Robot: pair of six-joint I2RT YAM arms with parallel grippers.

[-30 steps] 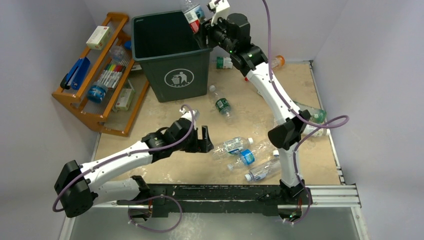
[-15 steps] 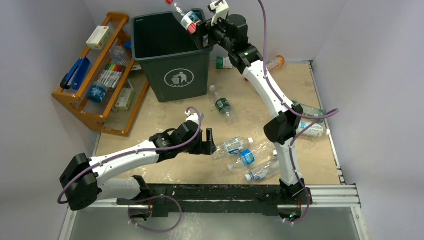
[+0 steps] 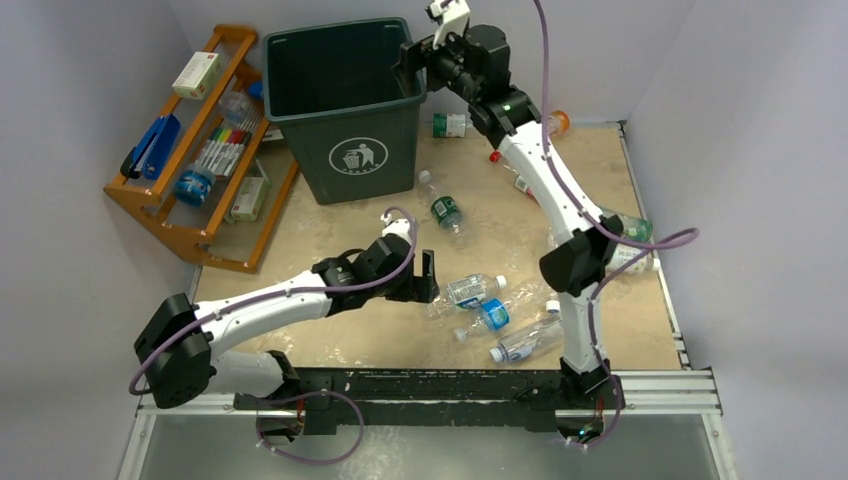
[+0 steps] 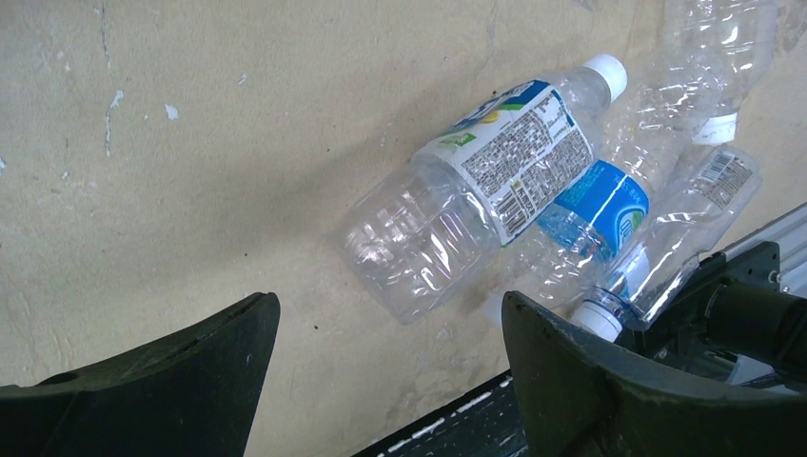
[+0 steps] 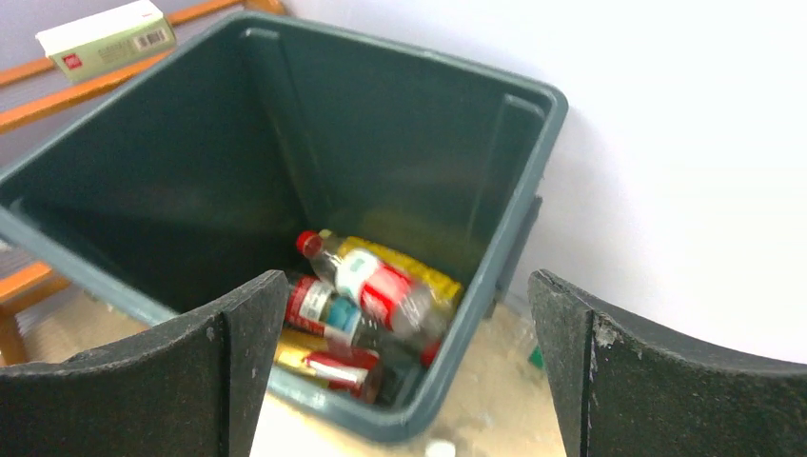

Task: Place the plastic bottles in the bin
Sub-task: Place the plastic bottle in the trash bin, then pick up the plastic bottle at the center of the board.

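Note:
The dark green bin [image 3: 385, 135] stands at the back; in the right wrist view its rim [image 5: 519, 190] frames several bottles lying inside, a red-labelled one [image 5: 381, 286] on top. My right gripper [image 3: 410, 58] is open and empty above the bin's right rim [image 5: 407, 286]. My left gripper [image 3: 430, 277] is open and empty, low over the floor just left of a clear white-and-blue-labelled bottle [image 3: 470, 290] [image 4: 485, 181]. A blue-labelled bottle [image 4: 595, 205] and a third clear bottle [image 4: 685, 209] lie beside it. The left gripper's opening [image 4: 390, 300] faces the first bottle's base.
More bottles lie around: a green-labelled one [image 3: 443, 208], one by the back wall [image 3: 450, 125], an orange-capped one [image 3: 553, 123], two at the right [image 3: 625, 245]. An orange wooden rack [image 3: 190, 150] stands left of the bin. A black rail [image 3: 480, 385] runs along the near edge.
The red-labelled bottle left my right gripper and now lies in the bin; the right gripper is open. My left gripper moved right, closer to the clear bottles.

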